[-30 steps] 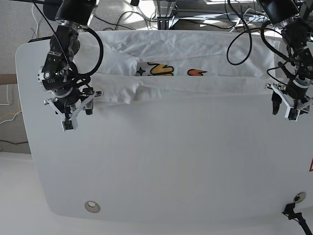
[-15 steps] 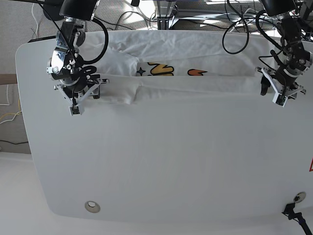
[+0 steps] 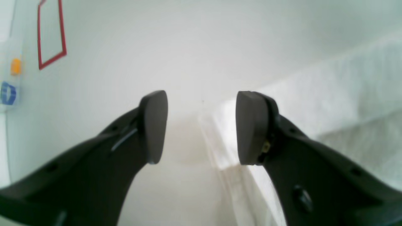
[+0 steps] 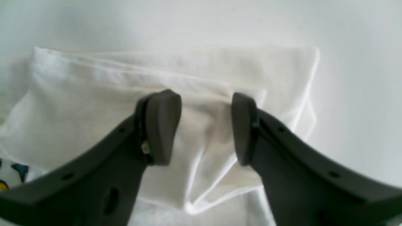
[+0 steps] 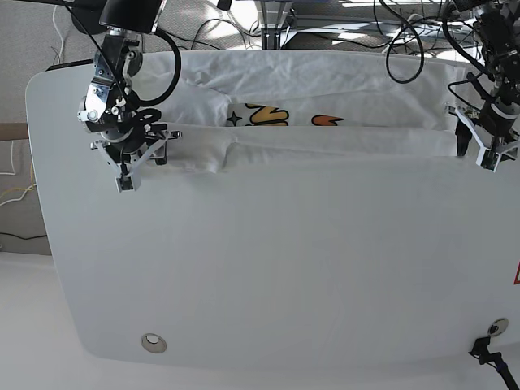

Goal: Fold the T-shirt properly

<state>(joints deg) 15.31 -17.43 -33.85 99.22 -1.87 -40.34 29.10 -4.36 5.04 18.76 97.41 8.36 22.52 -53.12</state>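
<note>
Right gripper [image 5: 136, 166] sits over the far left part of the tabletop in the base view, jaws spread, nothing between them; in its wrist view the folded sleeve [image 4: 176, 125] lies directly under and just ahead of the fingertips [image 4: 163, 125]. Left gripper [image 5: 487, 146] is at the far right edge, jaws likewise spread and empty; its wrist view shows the shirt's side edge [image 3: 220, 138] running between the fingertips [image 3: 251, 125], bare table on one side, cloth on the other.

The T-shirt [image 5: 325, 106] lies as a long band along the far edge of the white table [image 5: 268, 268], long axis left to right across the base view, spanning nearly the whole width. The near fold line [image 5: 325, 134] runs straight between the two grippers. A strip of print, yellow and orange marks [image 5: 284, 116], shows above that fold.

Key relation: each gripper stands at one end of the band's near fold, cloth lying on the far side of both. My guess is the next move is a paired pinch at both ends; the right arm is clearly nearer, and looks more squarely over fabric.

Count: one table, one T-shirt, two grippers, one sleeve visible, two round grommets [image 5: 152, 343] near the table's near corners.
</note>
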